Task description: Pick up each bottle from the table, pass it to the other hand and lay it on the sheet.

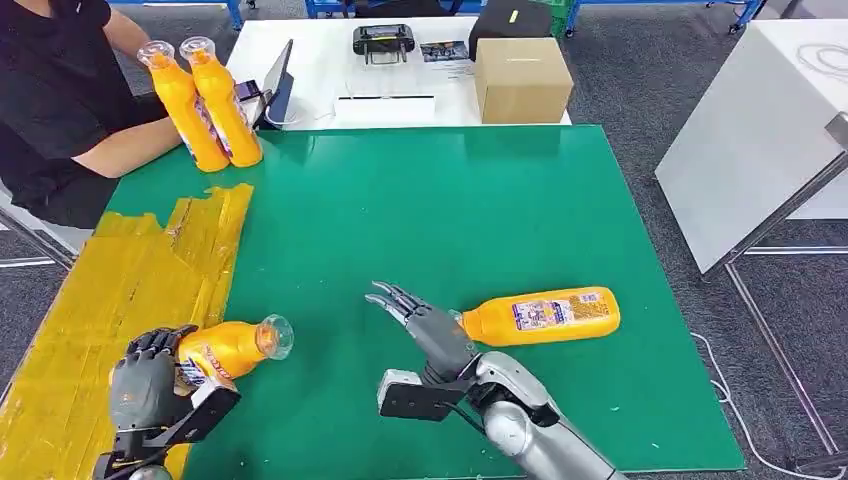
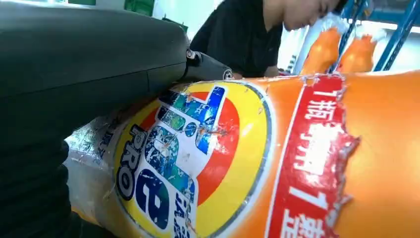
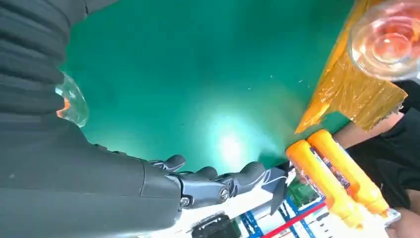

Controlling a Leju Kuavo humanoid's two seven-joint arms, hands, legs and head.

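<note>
Silver right arm (image 1: 540, 425), dark grey hands, black wrist brackets

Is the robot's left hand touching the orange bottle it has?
Touching. In the head view the left hand wraps its fingers around the bottle, and the left wrist view shows the hand pressed against its label.

Open green middle, obstacles at the edges

The green mat (image 1: 450, 200) lies bare through its centre and toward 1 o'clock — wide passage there. At 5 o'clock a lying bottle (image 1: 545, 316) sits just beside the right hand (image 1: 420, 320), whose fingers are spread. At 8 o'clock the left hand (image 1: 150, 385) grips a bottle (image 1: 232, 347) over the yellow sheet's (image 1: 120, 280) edge. At 11 o'clock a person's arm (image 1: 130, 150) and two upright bottles (image 1: 208, 105) block the corner — a cardboard box (image 1: 522, 80) stands beyond the far edge.
</note>
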